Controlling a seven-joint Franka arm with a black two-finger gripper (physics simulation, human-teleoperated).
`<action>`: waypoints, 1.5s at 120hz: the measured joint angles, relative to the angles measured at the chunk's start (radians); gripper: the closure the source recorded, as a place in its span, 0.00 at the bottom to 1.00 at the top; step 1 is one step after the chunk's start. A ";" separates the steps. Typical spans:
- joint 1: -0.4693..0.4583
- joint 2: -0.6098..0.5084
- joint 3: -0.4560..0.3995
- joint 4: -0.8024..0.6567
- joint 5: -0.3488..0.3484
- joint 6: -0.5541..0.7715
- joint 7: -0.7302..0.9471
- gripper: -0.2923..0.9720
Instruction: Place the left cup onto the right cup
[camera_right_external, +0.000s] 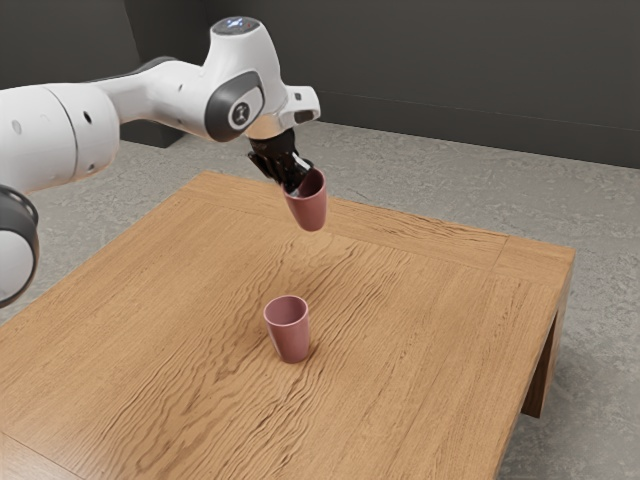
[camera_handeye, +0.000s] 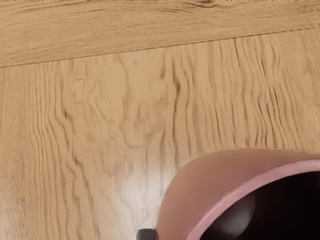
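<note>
Step in hand: carrying. The claw (camera_right_external: 290, 175) is clenched on the rim of the lifted cup (camera_right_external: 308, 205), which hangs tilted in the air above the far part of the surface (camera_right_external: 430, 330). The standing cup (camera_right_external: 288, 328) rests upright, well apart, nearer the camera. Next move, as judged: bring the lifted cup over the standing cup, level it, then lower.

A wooden table (camera_right_external: 420, 330) with wavy grain stands in the middle of the room. A separate board runs along its far edge and another across its right end, where a dark side panel (camera_right_external: 538, 365) drops to the ground. Grey speckled floor (camera_right_external: 560, 190) lies around it, and a dark wall (camera_right_external: 480, 50) rises beyond.
</note>
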 joint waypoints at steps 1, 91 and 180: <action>0.000 0.000 -0.002 0.000 0.000 0.000 0.000 0.85; -0.015 -0.001 -0.057 -0.046 -0.008 -0.024 -0.061 0.85; -0.015 -0.091 -0.056 -0.157 -0.009 -0.031 -0.116 0.85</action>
